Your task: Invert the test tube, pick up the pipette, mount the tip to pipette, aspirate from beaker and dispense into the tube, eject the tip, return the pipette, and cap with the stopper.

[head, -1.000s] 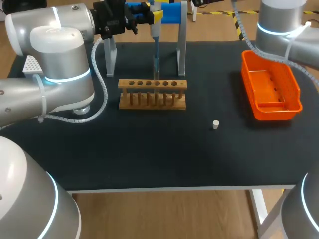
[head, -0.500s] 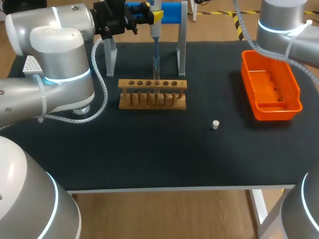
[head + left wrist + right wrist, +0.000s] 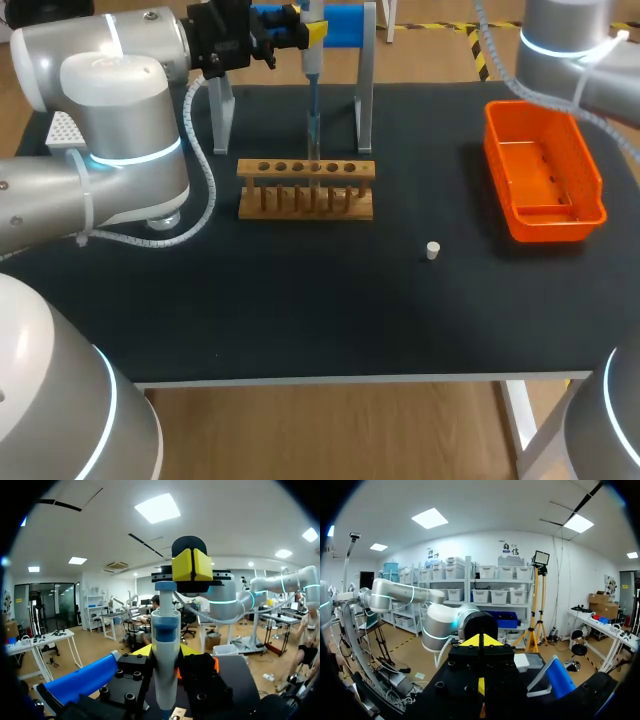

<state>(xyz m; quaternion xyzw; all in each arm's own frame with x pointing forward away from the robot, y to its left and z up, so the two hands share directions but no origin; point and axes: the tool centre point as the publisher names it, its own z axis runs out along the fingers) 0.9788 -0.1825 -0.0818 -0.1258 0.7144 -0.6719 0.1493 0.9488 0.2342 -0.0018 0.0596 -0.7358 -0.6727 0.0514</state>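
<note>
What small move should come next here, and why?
Likely a short move by the closed right gripper at the plunger, while the left one holds still: it is closed on the pipette, which is held upright over the rack with its tip in the test tube, and the stopper lies loose on the table.

Tabletop is viewed from above its near edge; wrist cameras are aimed level, outward. The pipette, close in the left wrist view, is shared with the head view.
</note>
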